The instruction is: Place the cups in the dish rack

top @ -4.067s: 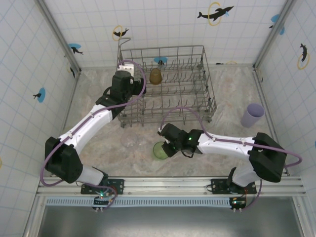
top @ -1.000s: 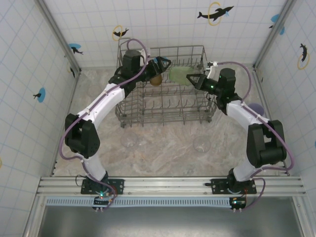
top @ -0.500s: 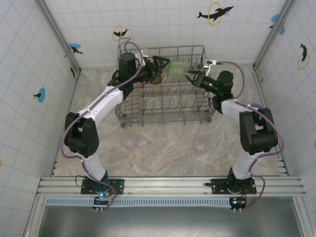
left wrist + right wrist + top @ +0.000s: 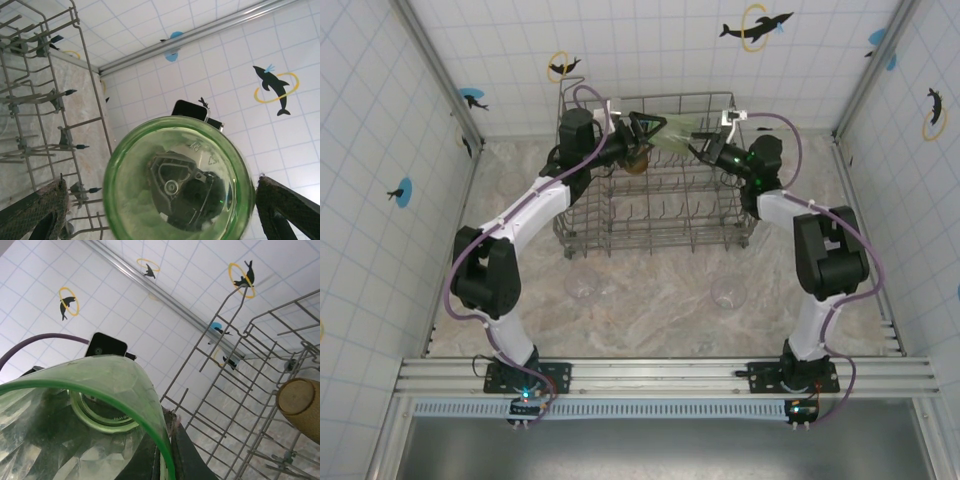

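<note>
right gripper: its fingers are pressed together on the rim wall of the green cup, one inside the mouth and one outside, and hold it on its side in the air
left gripper: it faces the right gripper across the cup with its jaws wide apart, one finger on each side of the cup's base; neither finger can be seen touching it
where the cup is: between your two grippers, base toward the left one and mouth toward the right one, above the far end of the dish rack and not seated in it
handling: it looks like thin, light plastic; expect the wall to flex under a pinch and the glossy skin to slip, so it could swivel on that one rim grip
where to take hold: close your left pads on opposite sides of the body near the base, where the wall looks stiffest, and squeeze gently
shape and material: a round, tapered tumbler in translucent pale green, with a moulded ring on its flat base
amber cup: just below the left gripper among the tines; brown, and duller in finish
rack: stiff grey wire with rows of upright tines, under both grippers
clear cups: two on the table, well apart from both grippers on the near side of the rack; see-through and easy to miss
</note>
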Robot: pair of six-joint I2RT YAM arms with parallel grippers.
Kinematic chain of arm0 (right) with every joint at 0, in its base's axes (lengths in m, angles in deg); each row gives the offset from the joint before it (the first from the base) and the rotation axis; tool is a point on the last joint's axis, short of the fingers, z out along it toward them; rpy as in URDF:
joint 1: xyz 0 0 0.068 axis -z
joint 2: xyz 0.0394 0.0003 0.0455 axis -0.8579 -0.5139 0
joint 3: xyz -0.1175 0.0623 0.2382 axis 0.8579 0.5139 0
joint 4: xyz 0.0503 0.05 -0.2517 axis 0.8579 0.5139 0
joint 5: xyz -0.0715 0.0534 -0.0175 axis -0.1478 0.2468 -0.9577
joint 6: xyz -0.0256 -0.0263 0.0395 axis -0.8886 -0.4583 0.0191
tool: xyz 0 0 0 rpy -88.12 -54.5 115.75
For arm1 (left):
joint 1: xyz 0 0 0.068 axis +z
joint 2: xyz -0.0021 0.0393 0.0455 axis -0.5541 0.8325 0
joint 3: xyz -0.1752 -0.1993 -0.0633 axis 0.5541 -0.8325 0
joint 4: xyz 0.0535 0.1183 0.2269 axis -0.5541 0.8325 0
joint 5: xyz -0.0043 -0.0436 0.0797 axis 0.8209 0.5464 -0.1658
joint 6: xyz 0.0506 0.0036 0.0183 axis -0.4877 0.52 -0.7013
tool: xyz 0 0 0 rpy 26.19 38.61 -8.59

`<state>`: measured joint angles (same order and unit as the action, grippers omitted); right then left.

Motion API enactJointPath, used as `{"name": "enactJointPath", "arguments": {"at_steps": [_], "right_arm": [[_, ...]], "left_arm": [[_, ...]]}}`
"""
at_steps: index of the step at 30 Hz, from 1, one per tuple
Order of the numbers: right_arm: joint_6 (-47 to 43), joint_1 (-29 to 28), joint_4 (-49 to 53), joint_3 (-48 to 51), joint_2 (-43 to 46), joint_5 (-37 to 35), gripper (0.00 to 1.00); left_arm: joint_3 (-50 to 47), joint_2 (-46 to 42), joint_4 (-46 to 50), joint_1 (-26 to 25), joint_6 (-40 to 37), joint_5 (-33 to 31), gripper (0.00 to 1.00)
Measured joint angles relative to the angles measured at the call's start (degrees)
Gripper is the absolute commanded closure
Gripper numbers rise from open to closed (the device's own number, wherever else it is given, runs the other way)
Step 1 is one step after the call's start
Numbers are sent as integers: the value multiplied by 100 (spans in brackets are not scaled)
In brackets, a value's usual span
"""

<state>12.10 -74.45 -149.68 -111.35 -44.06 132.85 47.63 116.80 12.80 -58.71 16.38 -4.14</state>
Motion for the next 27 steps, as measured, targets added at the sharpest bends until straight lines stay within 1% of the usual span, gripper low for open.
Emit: {"name": "enactJointPath", "arguments": {"at_steps": [2,4,5,7,8,10,13,16,18,19,20,21,23,25,27], "right_arm": [[11,-76,-13,-57,-70,35,100],[28,-127,-44,-57,-120,90,100],[37,-146,-63,-57,-146,116,100],[66,-179,-109,-57,-188,149,100],[79,-181,-133,-57,-210,168,100],[105,-186,-168,-57,-225,188,100],[136,-197,-256,-57,-225,243,100],[131,-212,-299,-57,-225,256,100],[125,-212,-299,-57,-232,267,100],[122,-212,-297,-57,-232,267,94],[120,-212,-299,-57,-232,267,84],[109,-210,-295,-57,-232,264,76],[157,-188,-278,-57,-232,264,63],[133,-149,-293,-57,-232,254,61],[74,-74,-225,-15,-197,240,55]], "left_arm": [[0,42,-98,0,70,68,8],[0,90,-190,0,114,125,10],[0,107,-221,0,144,142,13],[0,138,-278,0,205,175,15],[-4,146,-297,0,214,188,20],[-11,149,-319,15,254,214,31],[-31,146,-509,98,424,313,49],[-87,146,-678,140,546,378,72],[-105,146,-721,144,573,387,91],[-105,146,-728,144,588,389,98],[-105,146,-734,144,592,387,100],[-105,149,-745,144,575,396,100],[-105,155,-750,151,540,398,100],[-107,168,-750,162,498,398,100],[-105,175,-719,188,400,380,100]]}}
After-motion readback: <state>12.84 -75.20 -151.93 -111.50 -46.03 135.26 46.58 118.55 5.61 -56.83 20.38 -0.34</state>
